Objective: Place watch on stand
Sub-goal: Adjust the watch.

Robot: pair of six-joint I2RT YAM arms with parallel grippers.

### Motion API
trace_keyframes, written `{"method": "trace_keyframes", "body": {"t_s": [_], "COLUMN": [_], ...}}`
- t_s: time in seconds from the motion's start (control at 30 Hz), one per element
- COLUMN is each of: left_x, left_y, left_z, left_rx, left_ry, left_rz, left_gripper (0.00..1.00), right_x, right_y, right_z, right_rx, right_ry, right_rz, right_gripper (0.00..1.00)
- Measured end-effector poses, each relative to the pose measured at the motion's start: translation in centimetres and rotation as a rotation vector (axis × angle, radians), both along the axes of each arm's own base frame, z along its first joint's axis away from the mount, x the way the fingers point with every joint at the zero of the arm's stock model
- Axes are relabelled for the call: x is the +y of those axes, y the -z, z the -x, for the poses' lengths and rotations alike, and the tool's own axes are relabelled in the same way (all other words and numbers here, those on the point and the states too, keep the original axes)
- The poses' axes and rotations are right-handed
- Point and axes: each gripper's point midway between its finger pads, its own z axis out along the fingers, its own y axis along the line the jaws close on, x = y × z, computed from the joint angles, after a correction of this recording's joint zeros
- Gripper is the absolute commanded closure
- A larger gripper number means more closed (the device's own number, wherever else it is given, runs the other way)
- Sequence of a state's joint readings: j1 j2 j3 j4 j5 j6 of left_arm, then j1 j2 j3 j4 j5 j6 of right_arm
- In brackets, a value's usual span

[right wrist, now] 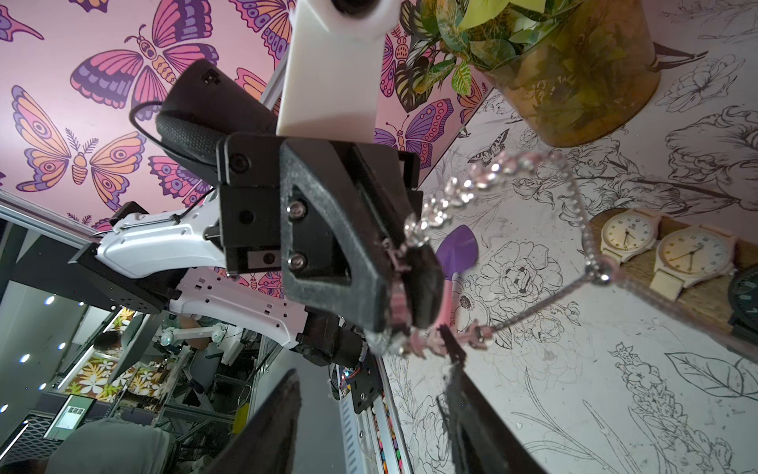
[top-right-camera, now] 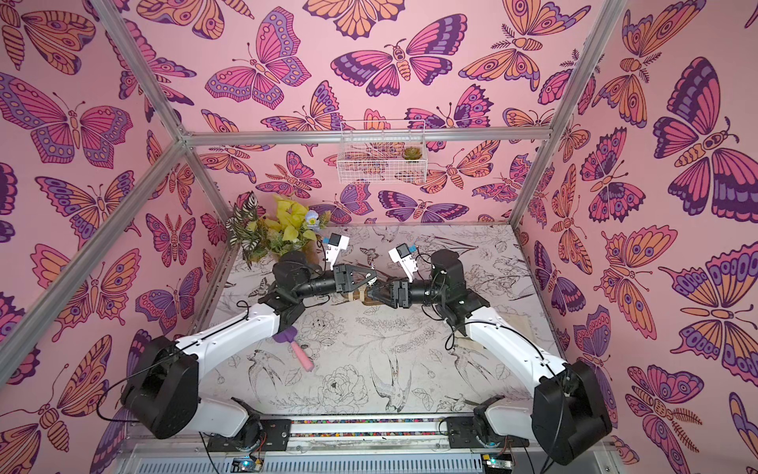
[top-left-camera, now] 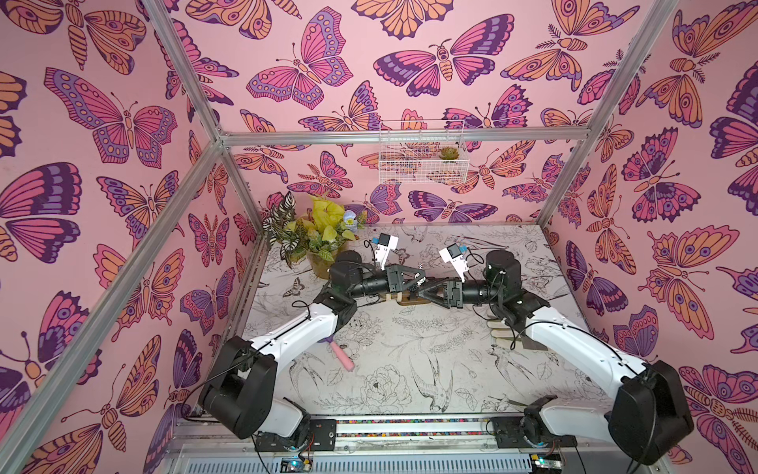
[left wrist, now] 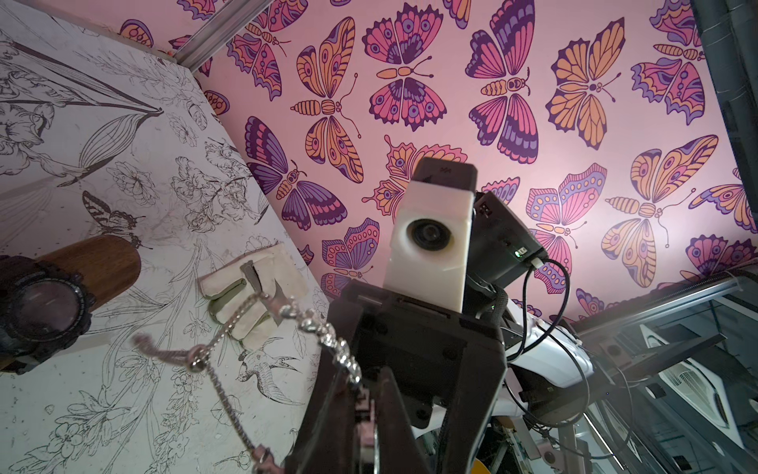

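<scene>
The watch (right wrist: 459, 193) has a pink case and a sparkling silver chain band that hangs in a loop. My left gripper (left wrist: 367, 390) is shut on its case and holds it in the air, high above the stand (left wrist: 102, 262). The stand is a brown wooden bar; two cream watches (right wrist: 627, 238) and a black watch (left wrist: 41, 312) sit on it. My right gripper (right wrist: 369, 357) faces the left one, open, with one finger (right wrist: 455, 369) close beside the watch's lower end. In both top views the two grippers (top-left-camera: 416, 287) meet tip to tip over the stand (top-right-camera: 361, 296).
A potted plant (top-left-camera: 324, 242) stands at the back left. A purple scoop with a pink handle (top-left-camera: 340, 355) lies by the left arm. A pale glove (top-left-camera: 502, 332) lies under the right arm. A wire basket (top-left-camera: 422, 152) hangs on the back wall.
</scene>
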State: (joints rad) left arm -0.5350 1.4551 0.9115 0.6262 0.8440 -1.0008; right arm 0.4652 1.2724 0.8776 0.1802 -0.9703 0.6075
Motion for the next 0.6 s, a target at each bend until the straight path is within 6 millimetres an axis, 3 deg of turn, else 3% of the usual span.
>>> {"method": "trace_keyframes", "body": {"t_s": [0.6], "left_x": [0.0], "left_y": [0.0], "left_z": [0.0], "left_rx": [0.023], "left_ry": [0.000], "left_rz": [0.005], "left_gripper": [1.00], "right_x": [-1.7], "right_y": [0.7], "right_z": [0.6], "right_rx": [-0.123], "right_ry": [0.071], "right_rz": [0.110], "right_gripper": [0.60]}}
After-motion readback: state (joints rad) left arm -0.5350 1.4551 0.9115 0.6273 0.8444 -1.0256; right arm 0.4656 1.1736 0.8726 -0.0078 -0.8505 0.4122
